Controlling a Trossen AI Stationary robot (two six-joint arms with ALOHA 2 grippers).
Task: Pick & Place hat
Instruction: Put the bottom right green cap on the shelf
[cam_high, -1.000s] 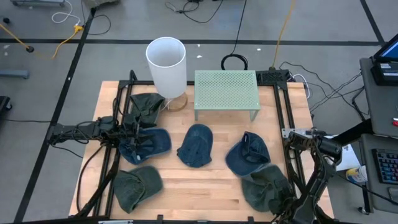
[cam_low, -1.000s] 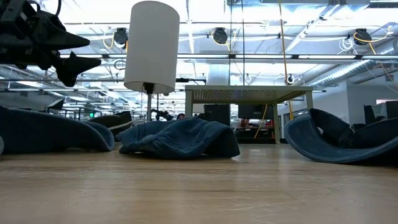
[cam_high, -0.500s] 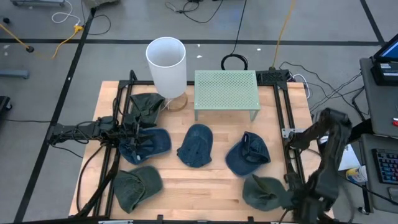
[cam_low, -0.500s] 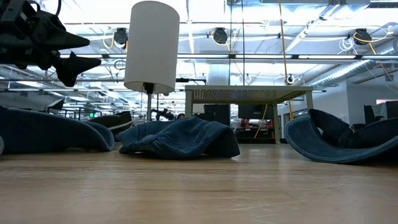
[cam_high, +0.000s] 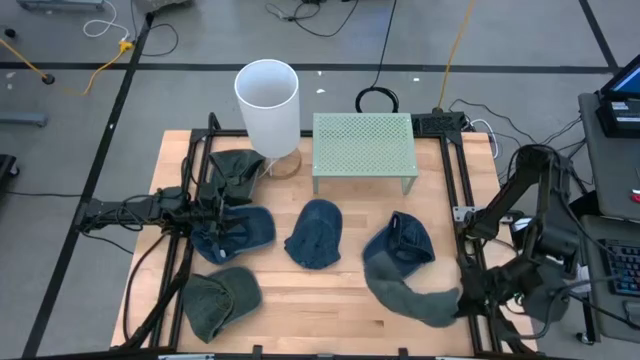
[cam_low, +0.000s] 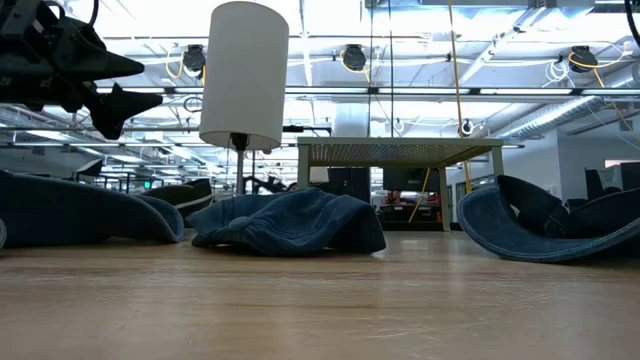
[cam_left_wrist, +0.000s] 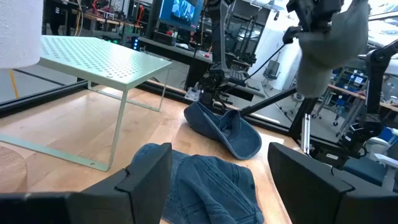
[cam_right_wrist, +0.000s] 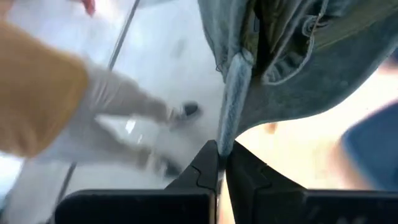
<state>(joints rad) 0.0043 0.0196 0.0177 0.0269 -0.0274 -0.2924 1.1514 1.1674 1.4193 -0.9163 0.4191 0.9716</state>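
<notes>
The right gripper (cam_high: 468, 296) has its fingers pinched on the edge of a grey-green fabric cap (cam_high: 412, 290), which hangs limp above the table's front right (probably for carrying). The left gripper (cam_high: 208, 212), fingers spread, waits over a blue denim cap (cam_high: 240, 231). The destination is not evident.

You have six hats in play. The grey-green hat (cam_high: 412, 290) hangs limp off the table at about 4 o'clock, pinched by its edge in the right gripper (cam_right_wrist: 220, 155). Three blue hats lie flat: one (cam_high: 236, 232) at 9 o'clock, one (cam_high: 316, 232) at centre, one upturned (cam_high: 400, 245) at 3 o'clock. Green hats lie at 10 (cam_high: 233, 171) and 7 o'clock (cam_high: 220, 300).
</notes>
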